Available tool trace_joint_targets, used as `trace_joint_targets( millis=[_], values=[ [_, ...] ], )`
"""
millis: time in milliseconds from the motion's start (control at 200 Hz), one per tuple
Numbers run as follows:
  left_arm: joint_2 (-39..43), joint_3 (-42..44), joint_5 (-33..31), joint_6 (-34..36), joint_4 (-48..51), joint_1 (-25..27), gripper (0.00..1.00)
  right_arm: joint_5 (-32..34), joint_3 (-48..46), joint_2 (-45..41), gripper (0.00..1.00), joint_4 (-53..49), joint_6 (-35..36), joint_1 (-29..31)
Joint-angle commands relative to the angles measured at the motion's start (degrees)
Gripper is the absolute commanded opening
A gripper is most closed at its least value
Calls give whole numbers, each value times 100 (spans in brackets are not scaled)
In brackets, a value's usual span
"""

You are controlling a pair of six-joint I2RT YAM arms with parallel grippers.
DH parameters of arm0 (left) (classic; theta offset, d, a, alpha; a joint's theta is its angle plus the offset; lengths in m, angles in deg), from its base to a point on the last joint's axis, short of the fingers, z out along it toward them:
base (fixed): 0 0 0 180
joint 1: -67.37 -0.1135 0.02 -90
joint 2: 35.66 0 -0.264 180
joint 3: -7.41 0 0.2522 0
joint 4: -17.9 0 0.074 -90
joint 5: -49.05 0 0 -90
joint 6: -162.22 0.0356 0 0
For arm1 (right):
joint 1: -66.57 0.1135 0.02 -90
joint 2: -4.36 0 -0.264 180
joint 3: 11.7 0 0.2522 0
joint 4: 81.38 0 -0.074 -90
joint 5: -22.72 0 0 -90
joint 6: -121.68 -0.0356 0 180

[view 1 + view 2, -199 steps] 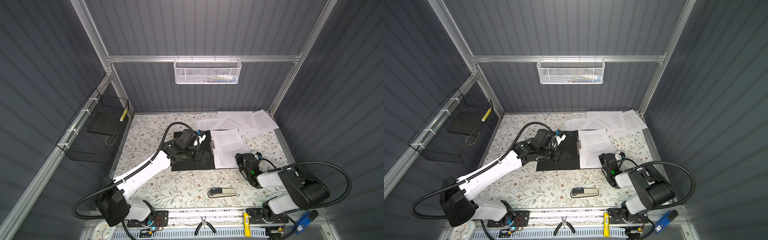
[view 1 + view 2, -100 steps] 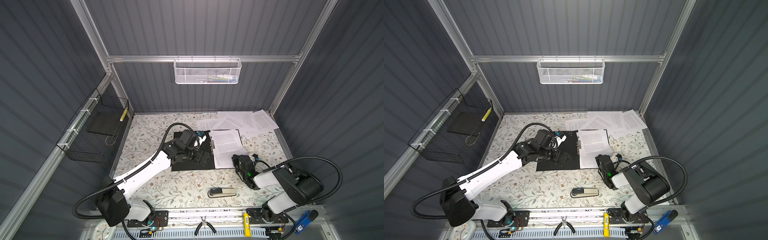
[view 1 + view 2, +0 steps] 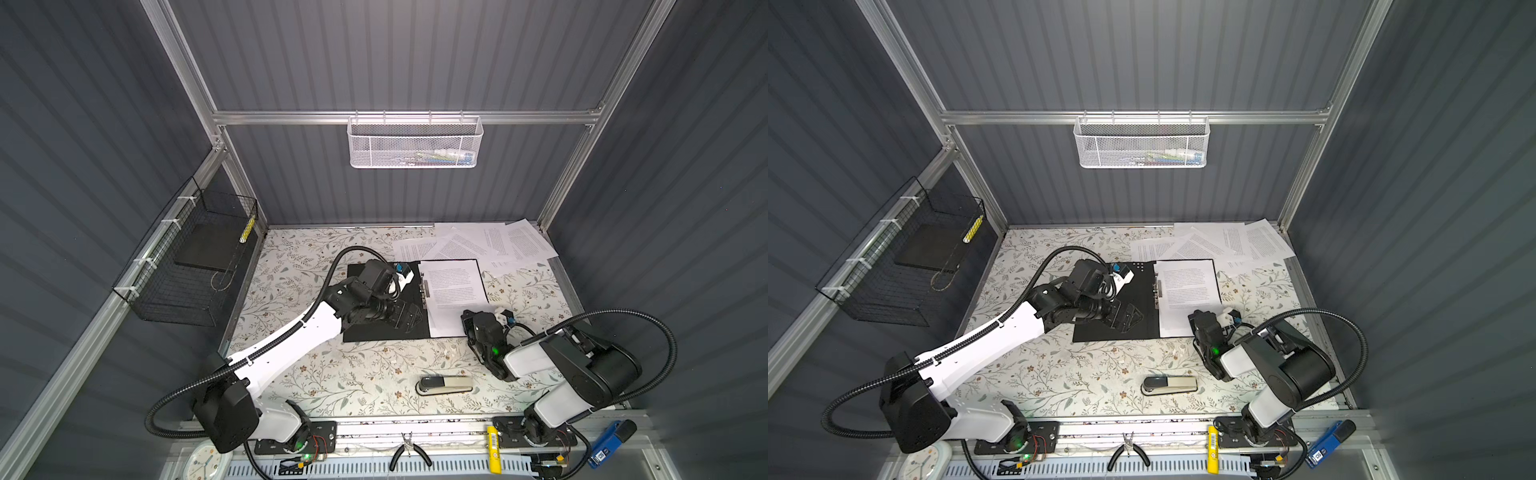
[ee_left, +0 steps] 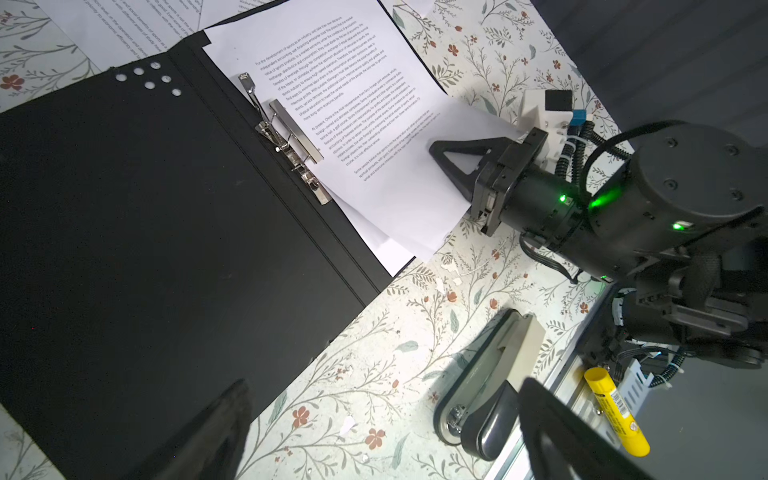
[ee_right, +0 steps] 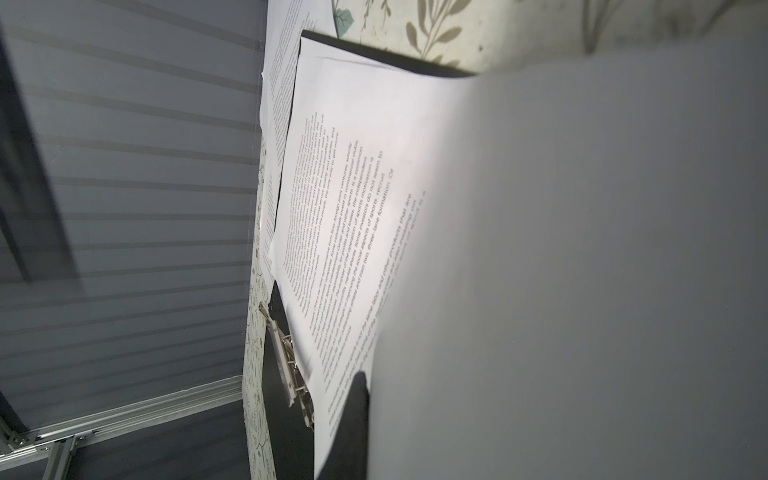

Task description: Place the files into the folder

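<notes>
Floral surface [image 3: 353,374], grey-walled cell: seating a sheet in the open folder [image 4: 166,208].

Folder lies open and flat mid-surface, with a metal clip [image 4: 286,137] along its spine. Top sheet [image 3: 453,286] rests on the leaf on the right arm's side, over another sheet. Its spine edge is just beside the clip and its near corner is lifted. Right end effector [image 4: 440,148]: fingers pressed together on that corner, apparently pinching it. Left end effector [image 3: 409,318]: spread wide, well above the bare left leaf, holding nothing. Loose files [image 3: 490,245] lie fanned beyond the folder's far edge. Judgement: square the sheet to the one beneath before letting go. Move it low and slowly so it does not buckle against the clip. Press the left cover down if the folder slides.
</notes>
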Motion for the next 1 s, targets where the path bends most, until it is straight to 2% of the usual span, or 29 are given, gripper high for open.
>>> trace_joint_targets(
  millis=[0,765,996],
  values=[
    [29,71,139,-22,-21,-24,100,163,-7,59,5,40,-56,60],
    [34,100,247,-38,-37,-24,100,223,160,431,9,201,-171,171],
    [34,98,263,-38,-36,-24,100,180,204,520,14,260,-181,184]
  ],
)
